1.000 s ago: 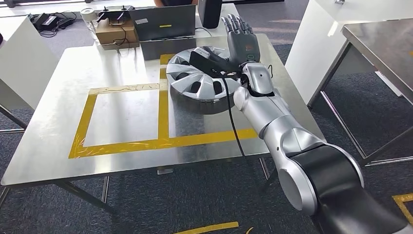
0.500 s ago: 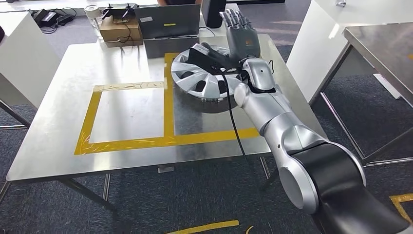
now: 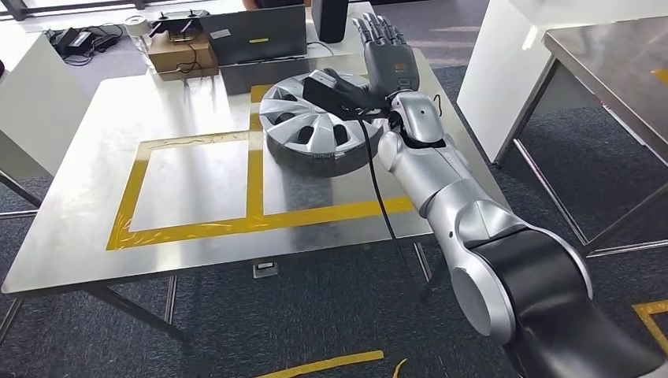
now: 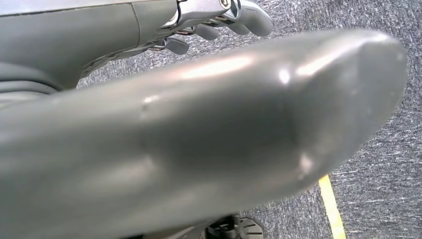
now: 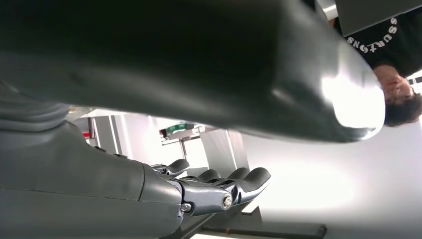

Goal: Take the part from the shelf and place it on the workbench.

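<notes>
A silver wheel cover (image 3: 311,126) lies flat on the steel workbench (image 3: 79,213), inside the right-hand square of yellow tape (image 3: 260,216). My right hand (image 3: 386,67) is raised over the cover's far right rim, palm turned down, fingers straight and spread, thumb stretched across above the cover; it holds nothing. In the right wrist view the fingers (image 5: 224,189) are extended with nothing between them and the thumb. My left hand (image 4: 219,20) hangs over grey carpet, its fingers apart from the thumb, holding nothing.
At the bench's far edge stand a laptop (image 3: 252,35), a cardboard box (image 3: 177,51) and a dark speaker (image 3: 329,20). A black cable (image 3: 378,189) runs along my right forearm. A white cabinet (image 3: 512,71) and a second steel table (image 3: 614,63) stand right. A person (image 5: 383,45) is behind the bench.
The whole picture has shifted a little, so the camera has moved. My right hand stays raised over the cover's far rim, holding nothing.
</notes>
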### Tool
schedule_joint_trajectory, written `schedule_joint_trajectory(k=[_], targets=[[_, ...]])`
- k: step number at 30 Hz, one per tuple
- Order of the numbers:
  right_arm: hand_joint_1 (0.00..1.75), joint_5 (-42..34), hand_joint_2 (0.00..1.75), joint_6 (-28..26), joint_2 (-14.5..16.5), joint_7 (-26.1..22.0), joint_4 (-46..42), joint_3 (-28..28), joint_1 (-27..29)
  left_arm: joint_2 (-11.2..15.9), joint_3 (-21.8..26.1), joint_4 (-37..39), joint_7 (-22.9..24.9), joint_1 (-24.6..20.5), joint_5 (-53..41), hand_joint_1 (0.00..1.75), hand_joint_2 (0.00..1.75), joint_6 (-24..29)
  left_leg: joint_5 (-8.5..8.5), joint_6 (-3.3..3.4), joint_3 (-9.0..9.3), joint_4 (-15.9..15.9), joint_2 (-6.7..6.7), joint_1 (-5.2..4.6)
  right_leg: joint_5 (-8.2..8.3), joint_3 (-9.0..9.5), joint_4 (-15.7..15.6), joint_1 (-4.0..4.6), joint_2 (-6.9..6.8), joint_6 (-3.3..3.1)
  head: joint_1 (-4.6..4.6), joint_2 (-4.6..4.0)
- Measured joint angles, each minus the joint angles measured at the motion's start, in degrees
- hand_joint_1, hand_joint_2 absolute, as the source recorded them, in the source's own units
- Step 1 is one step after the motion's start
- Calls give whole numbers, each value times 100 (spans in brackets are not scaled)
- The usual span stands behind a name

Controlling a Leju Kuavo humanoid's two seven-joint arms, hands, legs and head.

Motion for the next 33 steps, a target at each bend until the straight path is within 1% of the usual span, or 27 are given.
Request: schedule_joint_trajectory(k=[2,3,4,6,7,8,9,11,12,13,14,16,17,18,19,20,21,22,23,24,25,27,28,29,30,32,33], targets=[[0,27,0,-21,10,-8,1,0,5,10,2,0,-18,0,20,0,0,3,-370,-24,-245,709,-5,2,70,-95,4,9,1,-22,-8,0],[0,56,0,-31,12,-7,1,0,10,15,3,0,-26,1,23,0,0,3,-417,-28,-279,880,-6,1,108,-146,8,13,2,-21,-9,0],[0,86,0,-39,12,-2,1,0,15,20,4,0,-33,1,25,0,0,3,-347,-25,-201,825,-7,2,146,-195,13,15,4,-13,-9,0],[0,125,0,-46,12,10,0,0,14,30,4,-2,-43,-6,26,0,0,4,-45,-1,251,124,-8,3,221,-283,33,14,7,20,-10,-1],[0,133,0,-50,12,15,-1,0,11,34,4,-3,-46,-11,27,0,0,5,61,19,485,-253,-14,-6,261,-319,40,16,10,51,-8,-1],[0,140,0,-53,13,20,-1,0,9,38,5,-5,-51,-13,27,0,0,5,126,41,639,-521,-24,-18,300,-341,42,18,10,86,-8,-1],[0,150,0,-57,15,22,-2,0,6,39,5,-6,-55,-14,27,0,0,5,132,66,682,-637,-35,-32,343,-355,39,20,10,125,-11,-1],[0,164,0,-62,17,23,-2,0,3,38,7,-6,-66,-10,27,0,0,5,198,139,610,-647,-48,-50,441,-369,-2,23,11,206,-17,0],[0,169,0,-62,12,24,-1,0,-2,36,7,-5,-74,-12,27,0,0,5,243,187,565,-657,-41,-42,440,-395,-3,17,12,241,-23,0],[0,171,0,-57,6,25,1,0,-7,33,7,-6,-90,-14,27,0,0,5,305,238,516,-666,-32,-32,344,-443,56,15,11,270,-18,1],[0,173,0,-51,0,25,2,0,-12,30,8,-7,-114,-15,27,0,0,4,378,281,453,-676,-20,-19,144,-524,228,11,11,296,-11,0],[0,176,0,-39,-3,14,3,0,-12,30,9,-10,-161,-16,19,0,0,2,513,333,293,-671,-3,-18,-434,-740,920,7,8,331,6,-1],[0,175,0,-38,-3,3,3,0,-6,31,9,-11,-173,-14,9,0,0,0,578,342,207,-666,1,-23,-638,-826,1307,6,8,344,9,-2],[0,173,0,-38,-4,-10,4,0,4,35,9,-11,-169,-11,-8,0,0,0,638,346,124,-661,3,-29,-717,-849,1581,7,9,346,11,-2],[0,170,0,-37,-5,-23,4,0,14,40,9,-11,-153,-6,-27,0,0,-1,695,345,45,-655,3,-37,-672,-779,1668,11,8,336,14,-1],[0,167,0,-36,-6,-39,4,0,22,46,9,-11,-130,-2,-49,0,0,0,750,341,-28,-649,3,-44,-549,-593,1526,19,8,312,15,-1],[0,165,0,-36,-6,-51,4,0,22,51,9,-11,-106,2,-68,0,0,1,802,334,-91,-643,3,-51,-427,-306,1194,37,8,271,16,0],[0,162,0,-36,-6,-64,3,0,17,52,9,-11,-90,4,-79,0,0,0,852,320,-146,-637,1,-59,-399,11,766,62,4,219,15,0],[0,154,0,-40,-6,-77,2,0,10,54,9,-11,-78,6,-87,0,0,0,899,297,-182,-638,1,-62,-405,263,399,87,-1,179,11,0],[0,136,0,-45,-7,-95,1,0,2,57,9,-11,-71,8,-91,0,0,0,943,266,-198,-644,2,-59,-443,420,141,114,-2,143,19,-1],[0,104,0,-50,-12,-128,0,-1,-1,61,9,-10,-63,11,-96,0,0,-1,987,228,-205,-658,4,-52,-474,471,21,135,-3,118,26,-1],[0,21,0,-53,-24,-234,1,-2,7,76,9,-9,-43,23,-107,0,0,0,1052,152,-214,-692,3,-42,-369,437,-47,130,-5,65,50,-2],[0,-26,0,-52,-28,-300,2,-2,15,84,9,-9,-35,33,-113,0,0,1,991,119,-247,-662,-5,-41,-300,405,-78,111,-11,29,45,-2],[0,-73,0,-48,-28,-361,2,-7,26,93,10,-9,-30,45,-123,0,0,3,828,89,-303,-539,-15,-41,-222,359,-112,87,-17,-4,35,-1],[0,-119,0,-38,-28,-414,2,-17,37,105,10,-9,-29,53,-133,0,0,4,579,64,-384,-298,-23,-32,-147,297,-130,70,-22,-28,25,-1],[0,-182,0,-2,-28,-488,3,-41,78,122,10,-9,-34,67,-150,0,0,13,70,9,-568,430,-28,-13,-12,135,-131,61,-20,-44,4,-1],[0,-195,0,11,-28,-508,3,-48,110,133,10,-9,-39,73,-152,0,0,19,-34,-15,-611,737,-28,-2,53,49,-126,57,-22,-38,3,-2]])
